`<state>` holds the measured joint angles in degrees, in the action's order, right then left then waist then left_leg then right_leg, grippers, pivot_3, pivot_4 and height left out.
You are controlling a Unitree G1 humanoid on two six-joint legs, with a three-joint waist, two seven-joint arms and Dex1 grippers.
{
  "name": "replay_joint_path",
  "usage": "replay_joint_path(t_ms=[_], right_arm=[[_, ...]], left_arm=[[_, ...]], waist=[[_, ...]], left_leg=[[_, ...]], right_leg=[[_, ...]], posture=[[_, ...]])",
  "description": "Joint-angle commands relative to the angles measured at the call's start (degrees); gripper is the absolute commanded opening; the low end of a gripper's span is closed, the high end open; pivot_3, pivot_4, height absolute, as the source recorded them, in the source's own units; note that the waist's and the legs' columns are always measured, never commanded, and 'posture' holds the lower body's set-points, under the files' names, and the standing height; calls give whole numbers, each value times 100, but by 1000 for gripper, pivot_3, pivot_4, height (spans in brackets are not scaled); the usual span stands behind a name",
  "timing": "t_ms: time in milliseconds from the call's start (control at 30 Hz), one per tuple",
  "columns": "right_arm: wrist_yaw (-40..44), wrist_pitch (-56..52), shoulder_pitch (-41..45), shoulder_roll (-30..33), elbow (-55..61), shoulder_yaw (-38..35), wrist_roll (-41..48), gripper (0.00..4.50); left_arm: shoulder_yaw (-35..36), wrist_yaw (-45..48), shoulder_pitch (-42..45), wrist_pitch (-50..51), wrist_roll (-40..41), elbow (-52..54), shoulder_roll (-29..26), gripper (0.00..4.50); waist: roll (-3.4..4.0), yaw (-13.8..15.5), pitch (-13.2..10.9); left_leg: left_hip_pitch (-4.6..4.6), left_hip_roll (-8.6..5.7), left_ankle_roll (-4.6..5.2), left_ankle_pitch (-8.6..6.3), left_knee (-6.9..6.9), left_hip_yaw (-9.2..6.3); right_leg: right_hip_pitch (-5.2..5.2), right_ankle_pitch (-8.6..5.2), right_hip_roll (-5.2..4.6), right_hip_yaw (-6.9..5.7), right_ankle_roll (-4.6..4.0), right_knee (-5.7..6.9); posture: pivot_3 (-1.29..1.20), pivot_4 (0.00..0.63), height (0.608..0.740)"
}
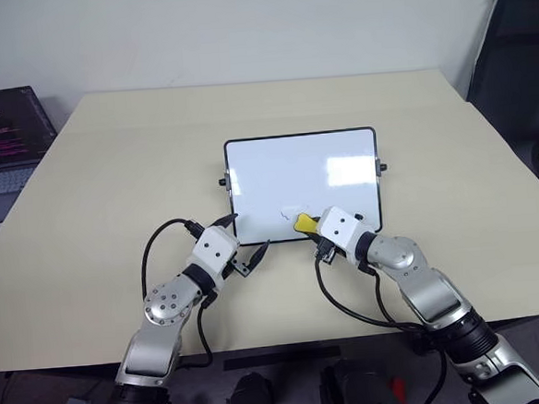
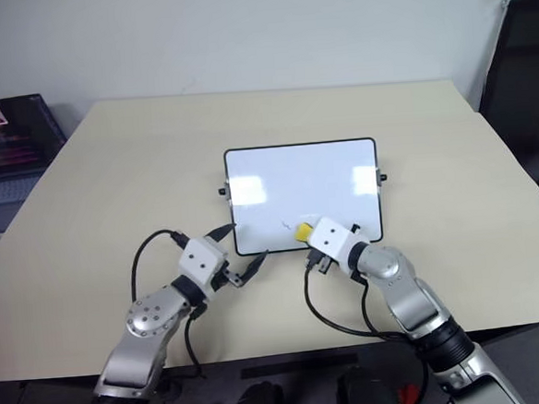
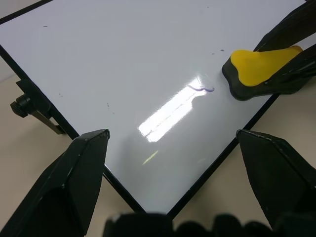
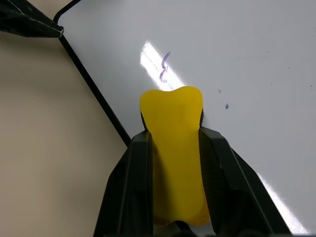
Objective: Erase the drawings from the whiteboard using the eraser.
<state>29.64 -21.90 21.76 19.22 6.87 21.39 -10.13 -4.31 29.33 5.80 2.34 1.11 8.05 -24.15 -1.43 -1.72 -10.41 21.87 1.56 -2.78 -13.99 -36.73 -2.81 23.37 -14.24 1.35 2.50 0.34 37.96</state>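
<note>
Pointing along the right gripper (image 4: pixel 173 143), the eraser (image 4: pixel 175 148) rests on the whiteboard (image 4: pixel 237 59).

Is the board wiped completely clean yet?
No: in the right wrist view a small blue squiggle remains on the whiteboard, just ahead of the eraser clamped in the right gripper.

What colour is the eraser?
Bright yellow on top with a black bottom layer, eraser, clearest in the left wrist view.

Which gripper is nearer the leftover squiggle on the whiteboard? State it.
Right. The right gripper, shut on the eraser, sits just beside the squiggle on the whiteboard. The left gripper is open at the board's near left corner, farther off.
</note>
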Motion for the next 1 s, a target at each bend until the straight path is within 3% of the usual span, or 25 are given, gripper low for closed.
replay_joint_path(t_ms=[33, 500, 1000], right_arm=[[-225, -131, 123, -144, -216, -112, -104, 979], [-441, 403, 913, -951, -1170, 270, -292, 979], [-262, 189, 483, -173, -953, 171, -568, 979]], left_arm=[[6, -2, 151, -124, 2, -5, 28, 4500], [46, -27, 54, -197, -8, 11, 4, 4500], [55, -43, 115, -140, -26, 37, 6, 4500]], waist=[[0, -8, 0], [0, -70, 0], [-4, 13, 3]], left_leg=[[-1, 1, 0, 0, 0, 0], [4, 6, 0, 0, 9, 11], [0, 1, 0, 0, 5, 4]], right_leg=[[0, 0, 0, 0, 0, 0], [15, 1, 1, 3, 1, 2], [5, 1, -2, -1, 1, 1]], posture=[[0, 150, 740], [0, 150, 740], [0, 150, 740]])
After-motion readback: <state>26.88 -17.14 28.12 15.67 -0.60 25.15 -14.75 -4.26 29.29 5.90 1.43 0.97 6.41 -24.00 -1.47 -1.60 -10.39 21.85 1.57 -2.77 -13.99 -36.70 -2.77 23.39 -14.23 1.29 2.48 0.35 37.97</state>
